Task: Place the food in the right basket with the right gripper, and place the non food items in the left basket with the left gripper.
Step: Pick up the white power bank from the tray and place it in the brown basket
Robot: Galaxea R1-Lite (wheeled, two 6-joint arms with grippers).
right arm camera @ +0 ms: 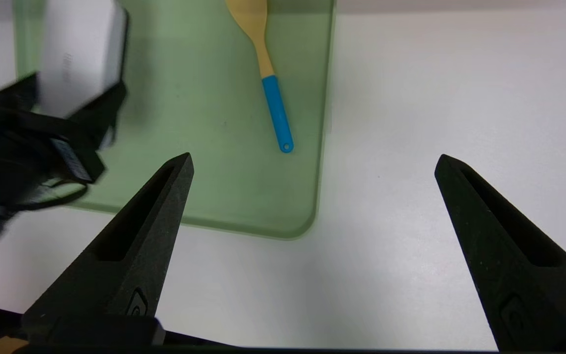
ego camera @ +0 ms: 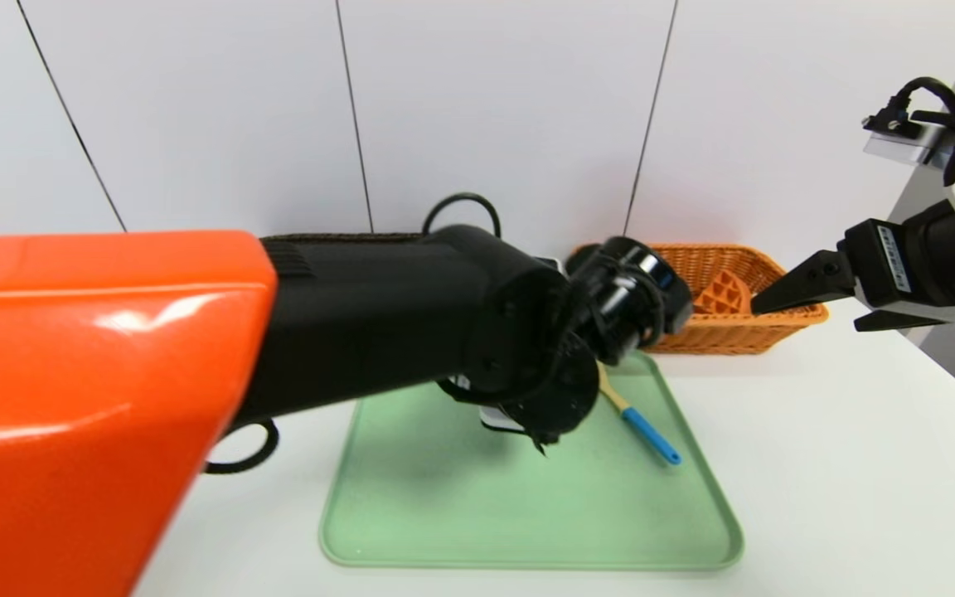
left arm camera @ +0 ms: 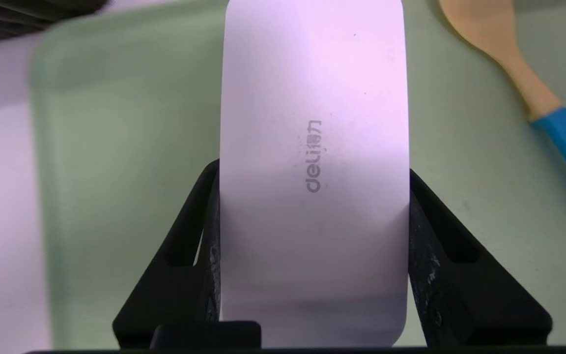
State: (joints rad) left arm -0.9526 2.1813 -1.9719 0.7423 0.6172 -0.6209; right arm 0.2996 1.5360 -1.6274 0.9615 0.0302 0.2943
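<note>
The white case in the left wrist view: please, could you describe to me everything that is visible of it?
The white case is a flat rectangle with rounded corners and a smooth, slightly shiny face that looks like metal or plastic. Grey "deli" lettering with Chinese characters runs along its length, and a few tiny dark specks mark it. It is held over the green tray, with the left pincer gripping its two long sides. Its contents, if any, cannot be seen.

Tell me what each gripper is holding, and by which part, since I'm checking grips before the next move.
The left gripper holds the white case by its two long side edges, over the tray. The right gripper holds nothing.
</note>
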